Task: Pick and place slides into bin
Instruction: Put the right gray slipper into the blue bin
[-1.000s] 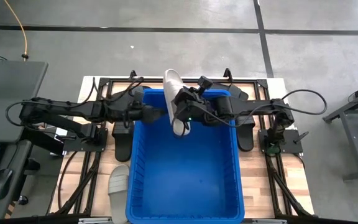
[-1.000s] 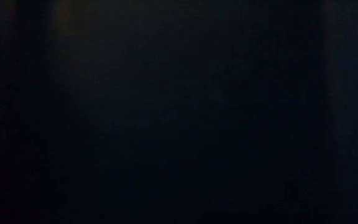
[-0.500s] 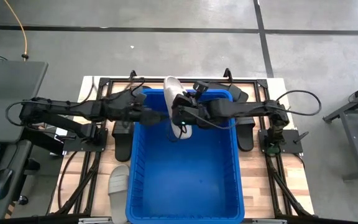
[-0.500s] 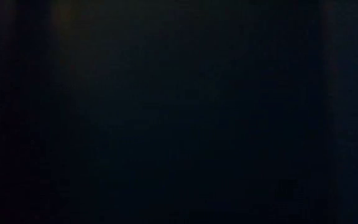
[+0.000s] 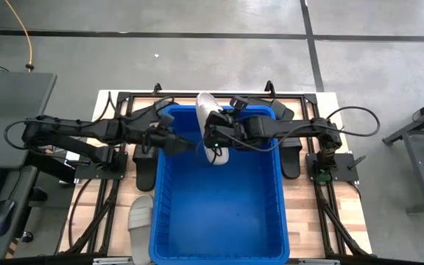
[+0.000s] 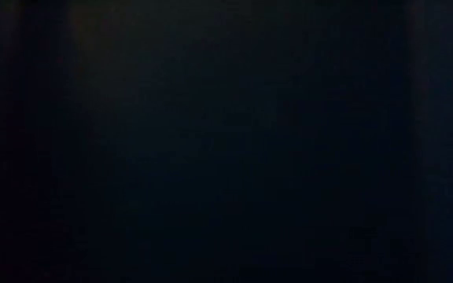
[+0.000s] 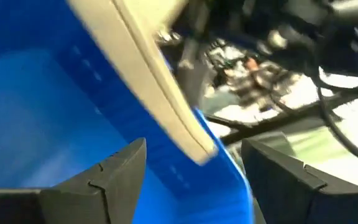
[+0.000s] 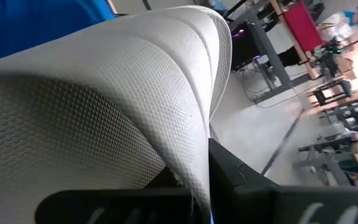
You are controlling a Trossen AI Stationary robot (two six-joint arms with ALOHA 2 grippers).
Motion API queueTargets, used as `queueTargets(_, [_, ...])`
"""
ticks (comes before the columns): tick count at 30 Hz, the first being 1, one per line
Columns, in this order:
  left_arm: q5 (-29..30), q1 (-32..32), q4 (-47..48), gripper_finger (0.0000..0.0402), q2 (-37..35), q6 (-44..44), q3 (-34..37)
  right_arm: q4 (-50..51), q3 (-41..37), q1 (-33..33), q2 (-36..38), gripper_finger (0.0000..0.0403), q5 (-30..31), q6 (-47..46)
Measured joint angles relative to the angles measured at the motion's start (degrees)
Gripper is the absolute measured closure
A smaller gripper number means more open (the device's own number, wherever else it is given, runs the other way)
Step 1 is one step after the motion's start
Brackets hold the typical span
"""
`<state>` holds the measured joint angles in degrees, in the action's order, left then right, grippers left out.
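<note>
From overhead, the right gripper is pinching a light grey slide at the far edge of the blue bin, the sandal hanging partly over the rim, while the left gripper is sitting just beside it inside the bin's far left corner with its fingers spread and nothing between them. The right wrist view is giving what the top camera can't: the slide's textured strap filling much of the picture, clamped between the dark fingers. The low view is showing only darkness, and down on the table another pale slide is lying just left of the bin, with black slides lying against its far sides.
</note>
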<state>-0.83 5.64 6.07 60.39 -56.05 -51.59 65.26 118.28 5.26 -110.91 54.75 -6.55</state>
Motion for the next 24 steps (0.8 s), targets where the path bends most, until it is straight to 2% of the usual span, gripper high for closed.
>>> queueTargets(4, [2.8, 0.03, 0.94, 0.0147, 0.49, -0.16, 0.09, -1.69, 0.0, 0.02, 0.0, 0.0403, -0.69, -0.58])
queueTargets(7, [4.7, -0.01, 1.23, 0.0147, 0.62, -0.98, 0.07, -4.03, 0.0, 0.15, 0.0, 0.0403, -3.51, -0.79])
queueTargets(11, [8.03, -0.01, 0.74, 0.0147, 0.65, -2.3, 0.09, -6.17, 0.0, 0.94, 0.0, 0.0403, -3.5, 0.22])
queueTargets(24, [11.08, -0.01, -2.54, 0.0147, 0.68, -2.97, 0.09, -7.17, -0.12, 0.99, -1.15, 0.0403, -3.97, -2.58])
